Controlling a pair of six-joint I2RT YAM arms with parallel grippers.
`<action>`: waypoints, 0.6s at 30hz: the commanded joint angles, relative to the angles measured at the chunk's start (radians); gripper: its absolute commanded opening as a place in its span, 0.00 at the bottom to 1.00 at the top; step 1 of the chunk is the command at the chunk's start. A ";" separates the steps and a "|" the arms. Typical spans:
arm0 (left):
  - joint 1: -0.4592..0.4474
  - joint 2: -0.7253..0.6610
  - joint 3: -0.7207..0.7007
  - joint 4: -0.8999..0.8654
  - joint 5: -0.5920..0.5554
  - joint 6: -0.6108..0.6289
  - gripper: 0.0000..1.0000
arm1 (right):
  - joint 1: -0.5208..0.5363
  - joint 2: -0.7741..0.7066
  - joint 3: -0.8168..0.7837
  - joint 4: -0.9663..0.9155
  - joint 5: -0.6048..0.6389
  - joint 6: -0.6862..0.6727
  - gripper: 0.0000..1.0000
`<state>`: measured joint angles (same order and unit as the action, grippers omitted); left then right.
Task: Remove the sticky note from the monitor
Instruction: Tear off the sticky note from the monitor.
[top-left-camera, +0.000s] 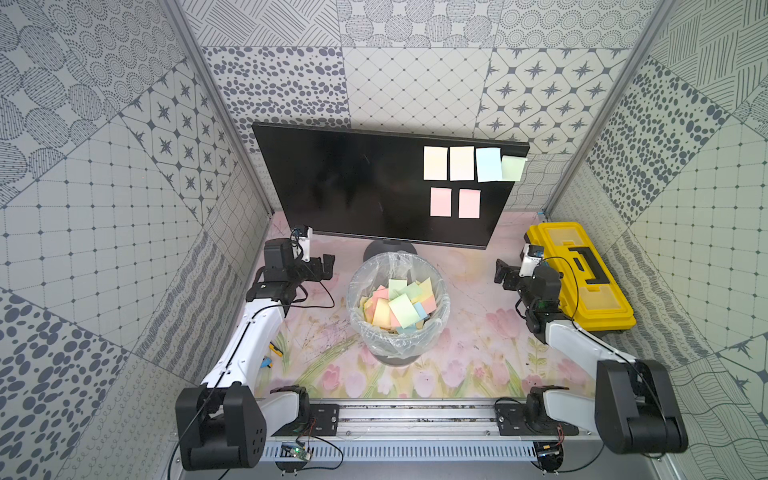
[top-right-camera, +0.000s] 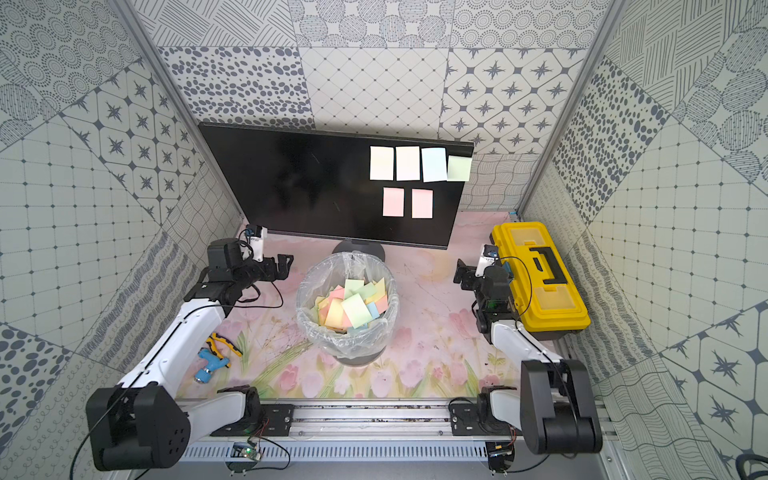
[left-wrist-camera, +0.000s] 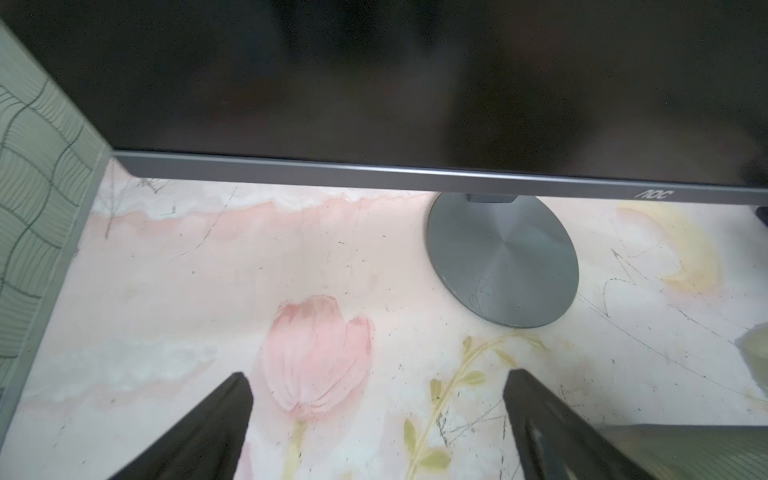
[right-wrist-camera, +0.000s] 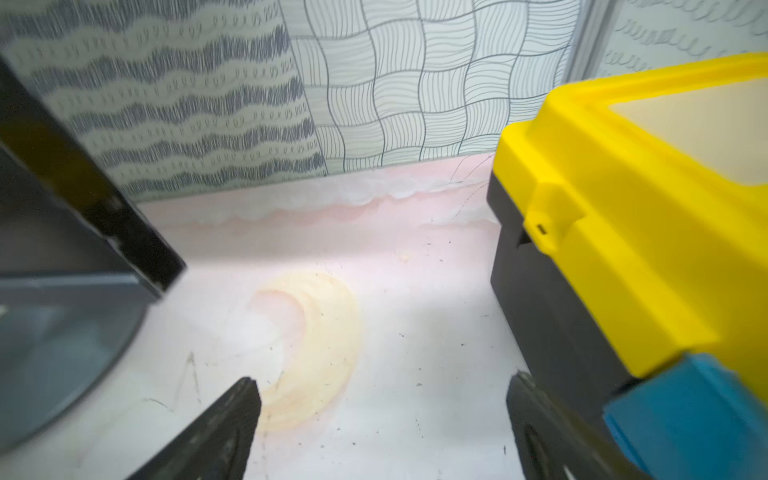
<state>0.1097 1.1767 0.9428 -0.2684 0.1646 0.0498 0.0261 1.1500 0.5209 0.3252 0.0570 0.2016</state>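
**Top views.** In both top views the monitor (top-left-camera: 365, 187) stands at the rear of the surface (top-left-camera: 469, 332), its screen dark. Six sticky notes (top-left-camera: 435, 163) adhere to the screen's upper area toward my right. The top row holds two cream, one blue and one green, the green one at the screen's edge. Two pink notes sit below that row.

In front of the stand base (top-left-camera: 388, 249) is a waste bin (top-left-camera: 355, 316) fitted with a clear liner. It contains a pile of loose notes (top-left-camera: 399, 309) in yellow, pink, green and blue. A yellow toolbox (top-left-camera: 582, 282) lies at my right with its lid closed, so its contents are not visible. In a top view, pliers (top-right-camera: 222, 344) lie beside my left arm.

My left end effector (top-left-camera: 324, 268) hovers near the monitor's lower left corner, released and empty. My right end effector (top-left-camera: 503, 272) hovers between bin and toolbox, likewise released.

**Left wrist view.** My fingers (left-wrist-camera: 216, 428) are spread wide over the floral surface with nothing between them. The monitor's lower bezel and stand base lie ahead.

**Right wrist view.** My fingers (right-wrist-camera: 220, 428) are spread and empty. A monitor corner is on one side. The toolbox is on the other, its yellow lid seated on a black body.
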 joint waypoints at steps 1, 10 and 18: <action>0.050 -0.064 0.132 -0.515 0.118 0.079 0.99 | 0.000 -0.118 0.116 -0.417 0.048 0.272 0.97; 0.054 -0.160 0.070 -0.642 0.388 0.096 0.98 | -0.026 -0.519 0.001 -0.452 -0.339 0.783 0.75; 0.052 -0.279 -0.012 -0.555 0.423 0.076 0.98 | 0.177 -0.352 0.359 -0.676 -0.529 0.591 0.74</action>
<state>0.1596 0.9588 0.9646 -0.7895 0.4534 0.1150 0.1539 0.7425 0.7860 -0.3134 -0.3531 0.8509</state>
